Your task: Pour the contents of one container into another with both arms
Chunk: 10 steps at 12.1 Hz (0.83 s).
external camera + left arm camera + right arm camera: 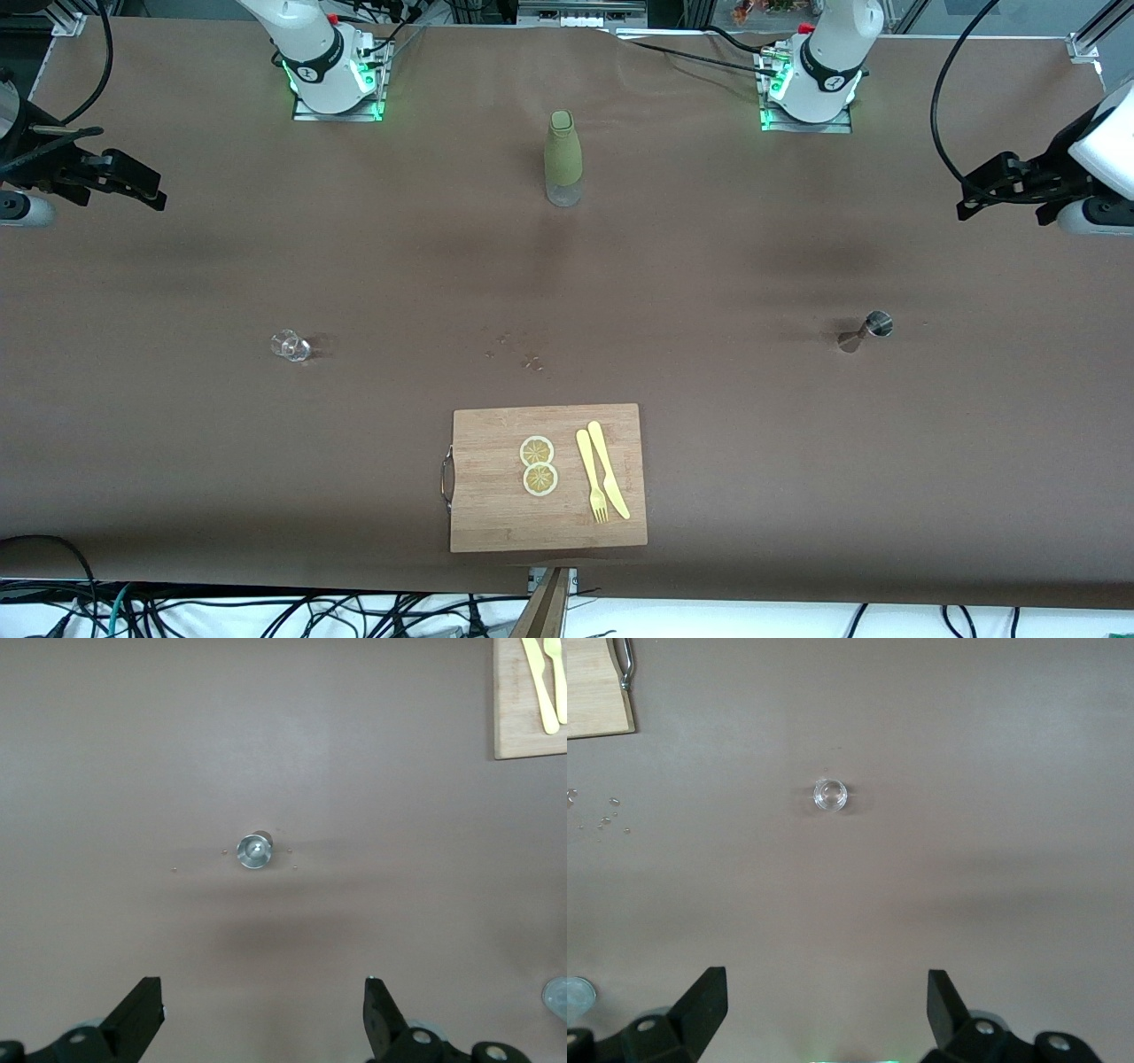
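A small clear glass stands on the brown table toward the right arm's end. A small metal jigger stands toward the left arm's end. A bottle with a green sleeve and clear base stands upright midway between the two arm bases. My right gripper hangs open high over its end of the table, with nothing between its fingers. My left gripper hangs open and empty over the other end.
A wooden cutting board lies near the table's front edge, carrying two lemon slices, a yellow fork and a knife. Small droplets dot the table between board and bottle. Cables run along the table's edges.
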### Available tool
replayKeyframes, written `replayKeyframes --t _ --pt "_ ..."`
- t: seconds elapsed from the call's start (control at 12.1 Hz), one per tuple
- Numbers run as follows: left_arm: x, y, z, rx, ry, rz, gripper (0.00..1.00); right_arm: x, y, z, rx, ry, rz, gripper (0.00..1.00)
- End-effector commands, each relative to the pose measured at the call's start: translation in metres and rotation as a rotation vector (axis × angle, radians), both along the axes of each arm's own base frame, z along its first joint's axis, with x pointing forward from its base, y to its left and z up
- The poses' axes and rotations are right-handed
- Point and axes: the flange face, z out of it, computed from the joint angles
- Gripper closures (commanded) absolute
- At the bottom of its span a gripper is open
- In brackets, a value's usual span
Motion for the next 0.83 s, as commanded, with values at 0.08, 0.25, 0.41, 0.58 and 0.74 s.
replayKeyframes --t 0.08,0.25,0.41,0.58,0.74 --pt "0.005 -0.001 0.008 -0.018 -0.009 -0.021 0.00 0.001 -0.002 0.003 0.015 -0.009 0.011 0.00" --pt "0.005 0.009 0.007 -0.021 -0.008 -0.076 0.00 0.001 -0.002 0.002 0.013 -0.007 0.012 0.00" --pt "0.008 0.017 0.008 -0.040 -0.019 -0.065 0.00 0.001 -0.002 0.002 0.013 -0.007 0.012 0.00" --pt "0.016 0.031 0.003 -0.086 -0.033 -0.034 0.00 0.001 -0.002 0.003 0.013 -0.009 0.012 0.00" --pt "0.026 0.064 -0.005 -0.192 -0.055 -0.077 0.00 0.001 -0.002 0.003 0.013 -0.009 0.012 0.00"
